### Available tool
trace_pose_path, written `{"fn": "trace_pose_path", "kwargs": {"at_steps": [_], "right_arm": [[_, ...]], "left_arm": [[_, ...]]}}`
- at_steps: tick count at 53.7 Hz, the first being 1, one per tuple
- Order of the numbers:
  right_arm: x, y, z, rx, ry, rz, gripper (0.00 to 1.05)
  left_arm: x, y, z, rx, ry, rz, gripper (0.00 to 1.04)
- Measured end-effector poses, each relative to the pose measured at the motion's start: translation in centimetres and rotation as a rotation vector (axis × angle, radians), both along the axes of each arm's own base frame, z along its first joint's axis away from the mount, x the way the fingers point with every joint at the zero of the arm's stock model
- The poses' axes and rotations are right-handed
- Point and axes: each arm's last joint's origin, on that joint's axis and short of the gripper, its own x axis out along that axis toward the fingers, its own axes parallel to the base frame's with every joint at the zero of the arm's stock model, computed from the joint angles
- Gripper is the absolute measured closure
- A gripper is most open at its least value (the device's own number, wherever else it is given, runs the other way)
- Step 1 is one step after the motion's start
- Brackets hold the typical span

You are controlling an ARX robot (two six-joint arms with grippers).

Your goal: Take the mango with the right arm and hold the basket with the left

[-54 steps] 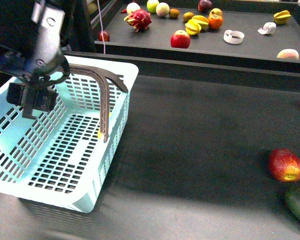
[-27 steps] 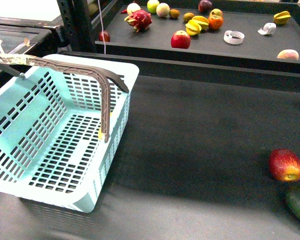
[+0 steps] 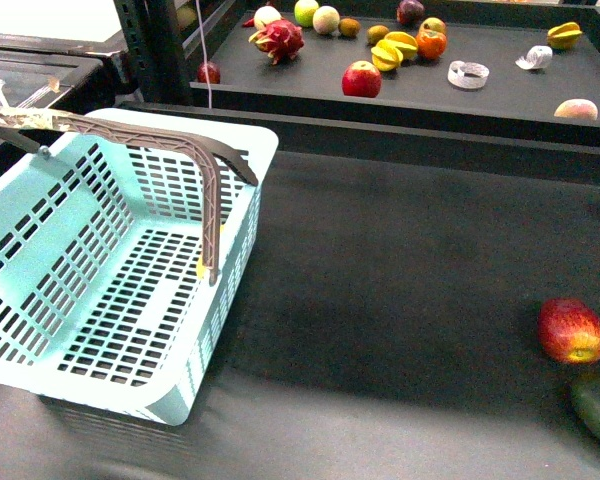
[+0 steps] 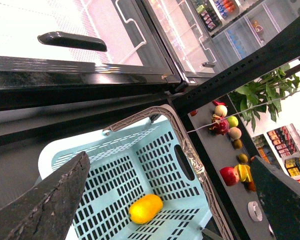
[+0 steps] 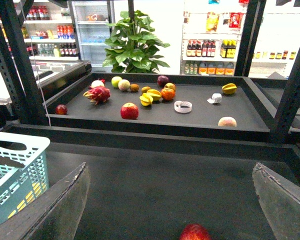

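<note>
You are looking at a dark counter (image 3: 400, 280) filling most of the front view. At left, the turquoise basket (image 3: 40, 290) sits on it. At lower right, a red-and-yellow fruit (image 3: 572, 330) lies just beside a dark green fruit (image 3: 598, 405) at the frame's edge. Along the top, a raised dark tray (image 3: 510, 95) carries assorted fruit.

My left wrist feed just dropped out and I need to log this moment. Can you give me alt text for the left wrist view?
Seen from above between the open left gripper, the pale turquoise basket holds one yellow-orange mango on its slotted floor. Its brown-grey handle lies along one rim, next to a dark shelf of assorted fruit; glass cooler doors fill the rest.
</note>
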Motion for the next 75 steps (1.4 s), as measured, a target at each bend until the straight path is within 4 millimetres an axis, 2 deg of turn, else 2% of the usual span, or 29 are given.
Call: {"fn": "trace_pose_path", "kwargs": {"at_steps": [3,7,9,14,27,75], "right_arm": [[0.0,0.0,0.0,0.0,0.0,0.0,0.08],[0.0,0.0,0.0,0.0,0.0,0.0,0.08],[0.0,0.0,0.0,0.0,0.0,0.0,0.08],[0.0,0.0,0.0,0.0,0.0,0.0,0.08],[0.0,0.0,0.0,0.0,0.0,0.0,0.08],[0.0,0.0,0.0,0.0,0.001,0.0,0.08]], "left_arm": [[-0.1,-0.1,-0.4,0.092,-0.052,-0.194,0.18],[-0.5,-0.7,-0.7,0.364,-0.102,-0.445,0.32],[-0.6,-0.8,-0.6,0.46,-0.101,-0.497,0.38],[-1.1,-0.9,-0.7,0.672,-0.074,-0.524,0.56],[-1.9,-0.8,-1.3,0.794,-0.059,-0.525,1.03],[-4.7,-0.8,-1.5,0.81,-0.053,-0.527,1.03]]}}
